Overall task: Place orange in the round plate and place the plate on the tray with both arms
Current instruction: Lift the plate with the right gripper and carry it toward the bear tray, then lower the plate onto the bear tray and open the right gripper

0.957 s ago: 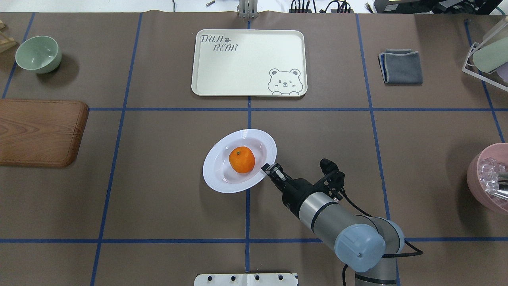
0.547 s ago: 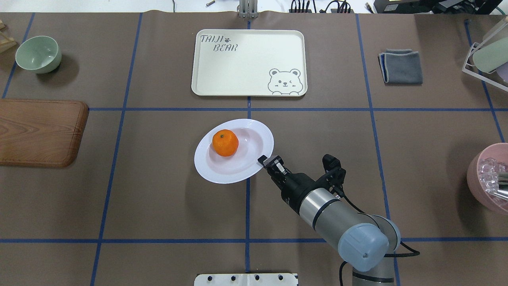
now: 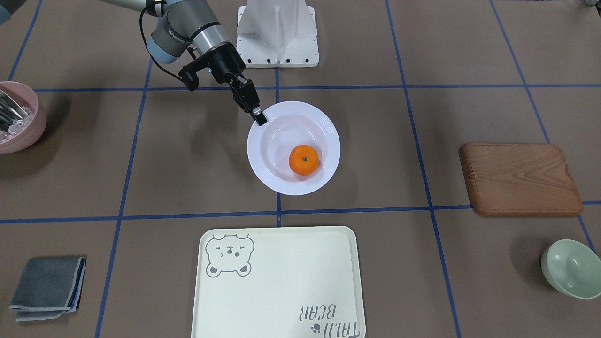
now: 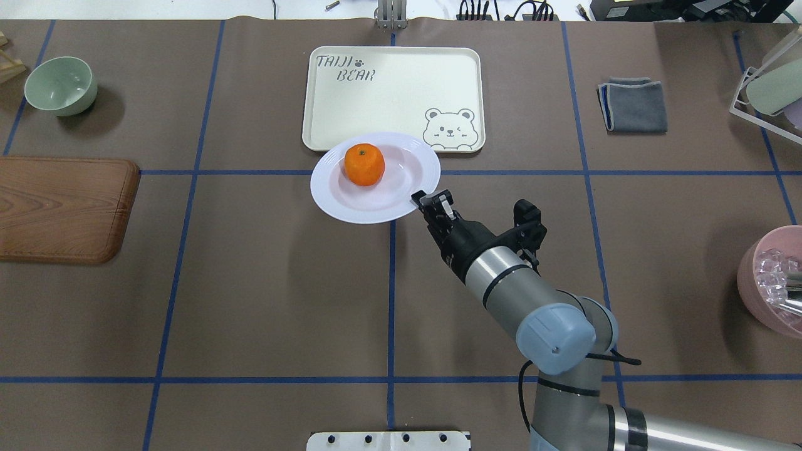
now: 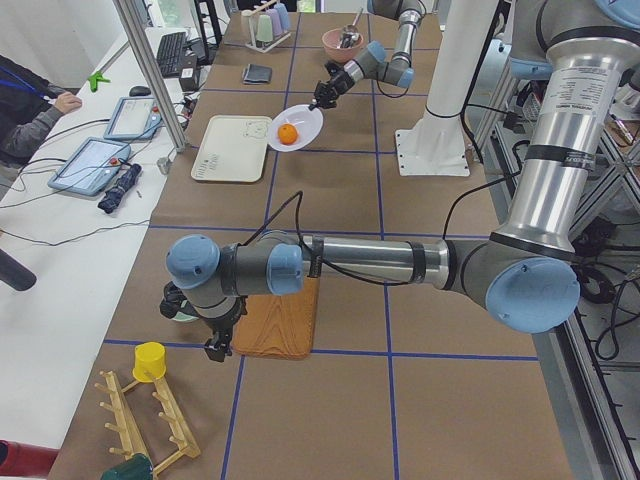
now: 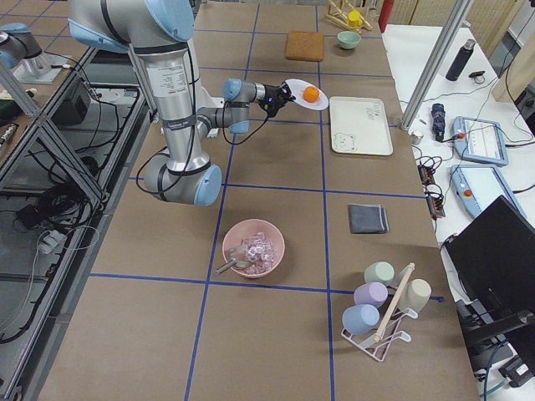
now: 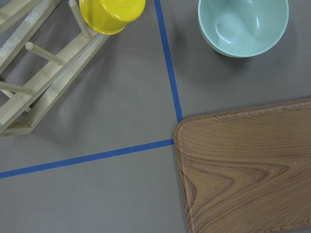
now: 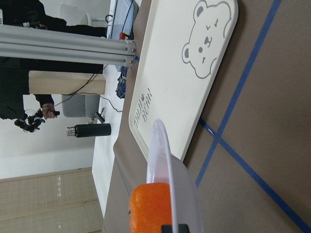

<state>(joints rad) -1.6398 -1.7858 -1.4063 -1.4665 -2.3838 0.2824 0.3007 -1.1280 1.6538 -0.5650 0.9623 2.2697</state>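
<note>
Right claw point(image 4: 422, 198) on plate point(image 4: 351, 210) rim, orange point(image 4: 364, 164) inside, seemingly aloft.

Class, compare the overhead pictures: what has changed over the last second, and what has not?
The right gripper, still clamped on the round plate, carried it away from the robot toward the tray; the orange rolled across inside. Tray, cloth and bowl stayed put.

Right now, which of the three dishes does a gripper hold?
The white round plate carrying the orange: the right gripper pinches its rim. The green bowl and pink bowl stand alone.
</note>
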